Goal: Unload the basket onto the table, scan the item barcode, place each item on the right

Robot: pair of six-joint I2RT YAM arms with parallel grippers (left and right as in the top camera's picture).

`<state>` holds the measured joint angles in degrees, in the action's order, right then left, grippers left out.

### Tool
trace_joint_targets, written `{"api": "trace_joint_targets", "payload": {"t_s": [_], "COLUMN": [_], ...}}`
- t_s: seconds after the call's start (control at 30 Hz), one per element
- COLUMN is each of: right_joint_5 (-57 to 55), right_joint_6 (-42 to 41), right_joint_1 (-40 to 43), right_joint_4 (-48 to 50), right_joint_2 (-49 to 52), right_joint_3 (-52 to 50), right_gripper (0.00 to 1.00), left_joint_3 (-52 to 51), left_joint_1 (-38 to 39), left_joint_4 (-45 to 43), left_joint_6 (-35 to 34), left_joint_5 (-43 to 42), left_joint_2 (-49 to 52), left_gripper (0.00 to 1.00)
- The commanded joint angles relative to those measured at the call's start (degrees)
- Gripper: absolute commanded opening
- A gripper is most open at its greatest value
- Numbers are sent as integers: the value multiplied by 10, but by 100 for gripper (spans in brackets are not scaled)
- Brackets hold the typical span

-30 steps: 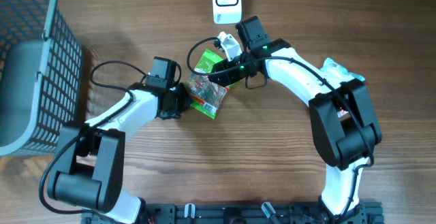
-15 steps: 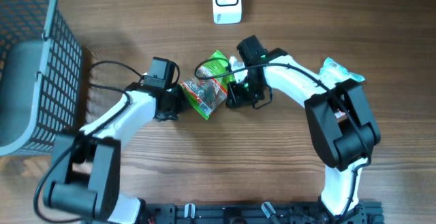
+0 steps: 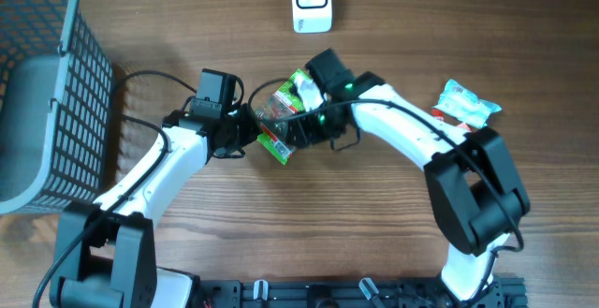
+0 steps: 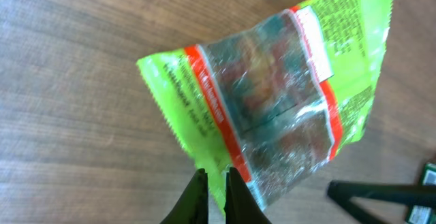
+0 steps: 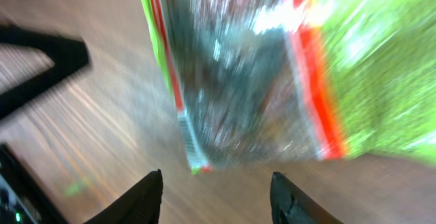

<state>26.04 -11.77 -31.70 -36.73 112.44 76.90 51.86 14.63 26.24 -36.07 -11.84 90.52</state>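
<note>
My L gripper [image 4: 216, 176] is shut, empty, just above the edge of the crinkly green-and-orange plastic snack bag [image 4: 272, 101], mid-table, arm reaching fwd. R gripper [image 5: 216, 183] is angled in just beside the bag, fingers spread, nothing between.

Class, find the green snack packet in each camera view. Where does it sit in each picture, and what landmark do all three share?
Overhead: packet near the centre, between the two arms.
Left wrist: packet centre-right, its lower edge lying free below the left end effector.
Right wrist: packet, blurred, across the top, above the open right end effector.
Shared landmark: the wooden table behind it.
</note>
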Motion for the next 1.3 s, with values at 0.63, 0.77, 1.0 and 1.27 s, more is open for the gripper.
{"api": "trace_joint_targets", "payload": {"t_s": [0.63,0.77,1.0,1.27], "right_joint_5": [-79,-80,-80,-80], "right_joint_6": [-14,-38,-24,-67], "right_joint_1": [33,33,5,8], "right_joint_4": [158,62,-70,-68], "right_joint_2": [85,70,19,17], "right_joint_3": [3,3,3,3], "right_gripper": [47,40,43,55], "left_joint_3": [10,10,13,22], "left_joint_1": [2,2,1,9], "left_joint_4": [-88,-73,-15,64], "left_joint_6": [-6,-6,-3,-4], "left_joint_5": [10,9,-26,-14], "left_joint_2": [155,155,106,21], "left_gripper": [15,15,15,4]}}
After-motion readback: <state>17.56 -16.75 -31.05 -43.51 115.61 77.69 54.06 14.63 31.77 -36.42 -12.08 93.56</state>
